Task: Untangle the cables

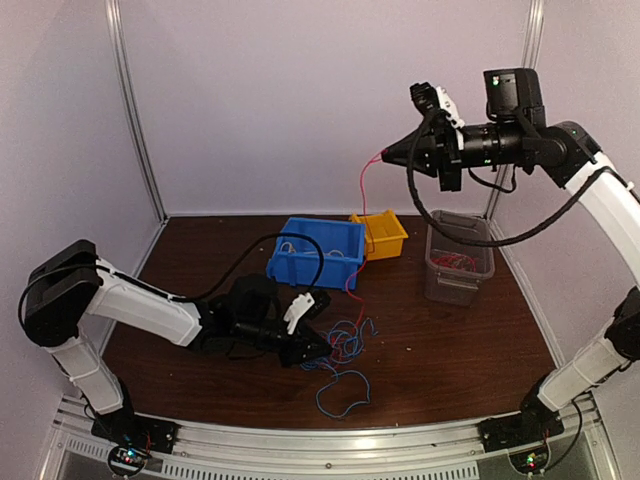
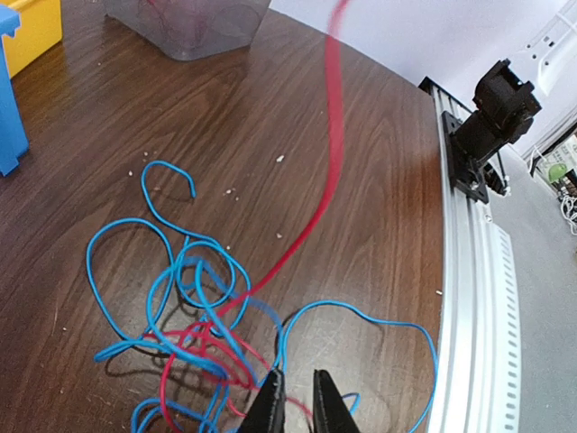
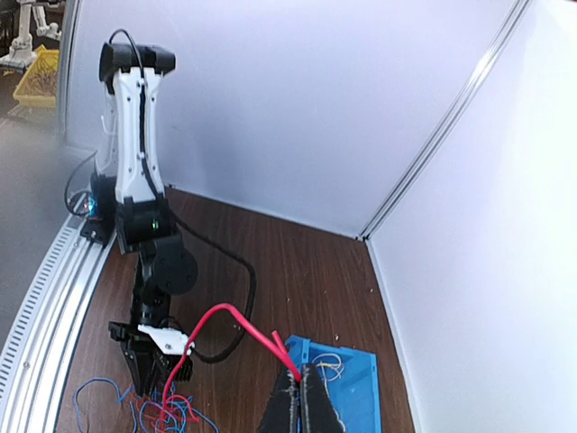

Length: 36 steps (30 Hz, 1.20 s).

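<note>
Clamped high on the red cable [image 1: 361, 200] with the right gripper [image 1: 385, 155], strung steeply down to the tangled cables [image 2: 194, 307] on the table [image 2: 397, 225], just at the left gripper [image 2: 297, 379], narrowly parted, perhaps pinning strands.

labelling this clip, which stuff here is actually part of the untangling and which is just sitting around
In the job: red cable, held up by the right gripper; blue cables tangled with it; left gripper at the tangle.
Lying about: blue bin, yellow bin, grey bin.
</note>
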Each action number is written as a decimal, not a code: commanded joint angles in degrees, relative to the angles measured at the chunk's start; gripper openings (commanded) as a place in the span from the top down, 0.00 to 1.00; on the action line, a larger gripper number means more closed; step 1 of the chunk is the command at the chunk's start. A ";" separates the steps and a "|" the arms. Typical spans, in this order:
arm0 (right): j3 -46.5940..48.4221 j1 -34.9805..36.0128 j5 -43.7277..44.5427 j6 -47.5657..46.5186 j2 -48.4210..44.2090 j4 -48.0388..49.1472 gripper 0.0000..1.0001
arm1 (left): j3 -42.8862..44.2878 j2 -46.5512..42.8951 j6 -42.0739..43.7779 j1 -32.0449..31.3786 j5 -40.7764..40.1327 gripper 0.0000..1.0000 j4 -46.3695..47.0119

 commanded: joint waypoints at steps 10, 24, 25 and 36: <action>-0.34 -4.61 -8.39 10.36 -0.60 4.84 1.00 | -1.93 -10.64 0.73 -1.44 -16.12 0.63 3.27; 3.02 -4.58 -6.82 13.76 1.01 7.07 1.00 | 2.27 4.50 7.70 -5.01 -24.03 0.41 24.33; 3.11 -4.58 -6.73 14.00 1.21 7.10 1.00 | 3.19 6.00 8.46 -5.01 -21.85 0.42 25.53; 3.74 -4.57 -6.16 15.27 1.95 8.37 1.00 | 14.96 21.15 11.09 -5.54 -13.30 0.47 23.81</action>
